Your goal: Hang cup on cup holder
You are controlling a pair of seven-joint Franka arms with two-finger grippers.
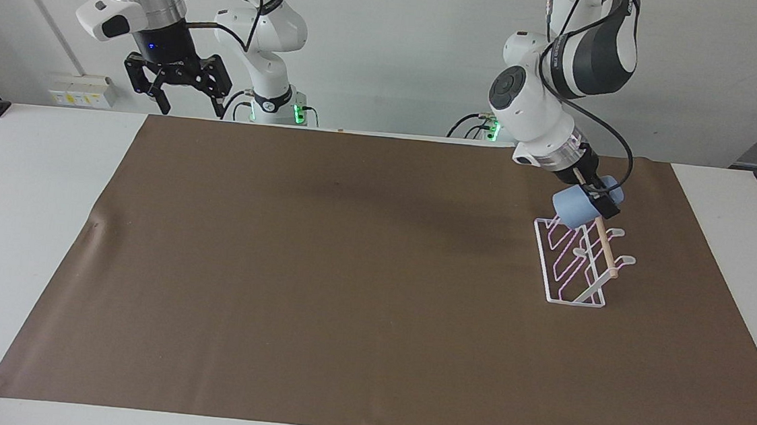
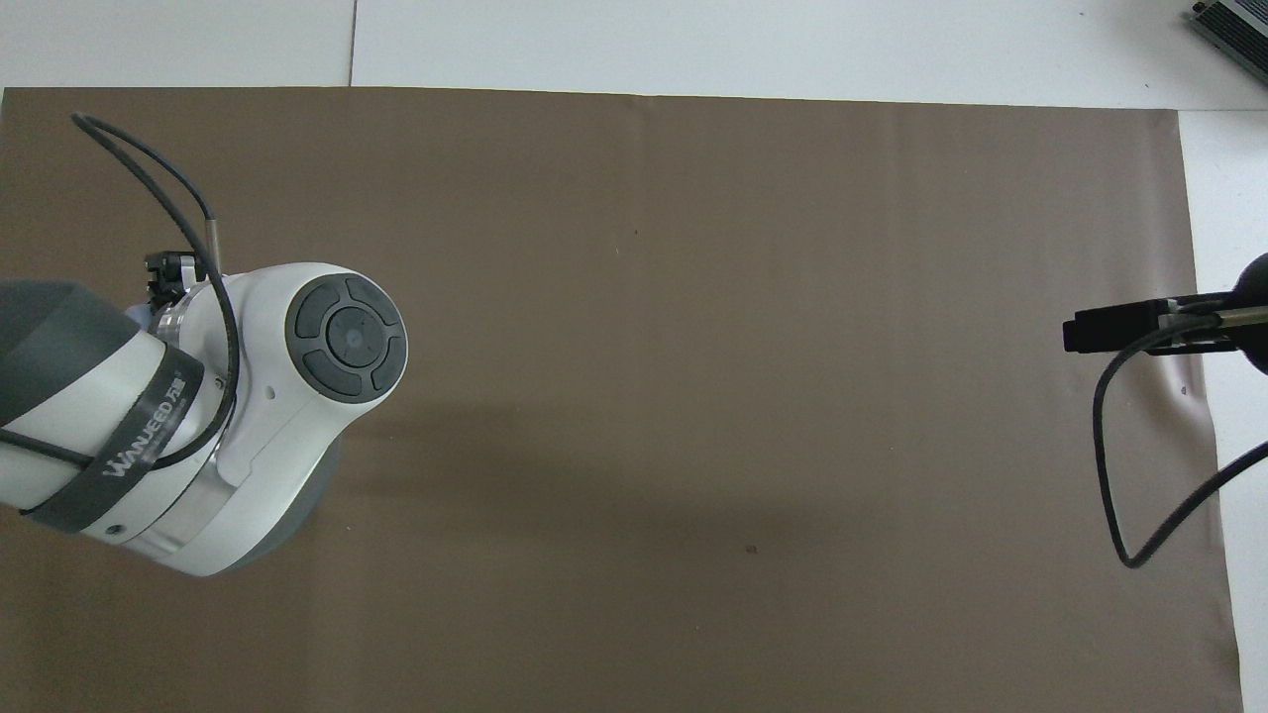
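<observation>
The light-blue cup (image 1: 571,209) lies tilted on its side in my left gripper (image 1: 597,201), which is closed around its body. The cup is at the end of the white wire cup holder (image 1: 580,269) nearest the robots, by the top of its wooden dowel (image 1: 604,247). I cannot tell whether the cup touches a prong. In the overhead view the left arm (image 2: 297,396) hides the cup and the holder. My right gripper (image 1: 187,99) is open and empty, raised high over the table's edge at the right arm's end. It also shows in the overhead view (image 2: 1075,332).
A brown mat (image 1: 347,271) covers most of the white table (image 1: 14,211). The holder stands on the mat toward the left arm's end. A black cable (image 2: 1109,465) hangs from the right arm.
</observation>
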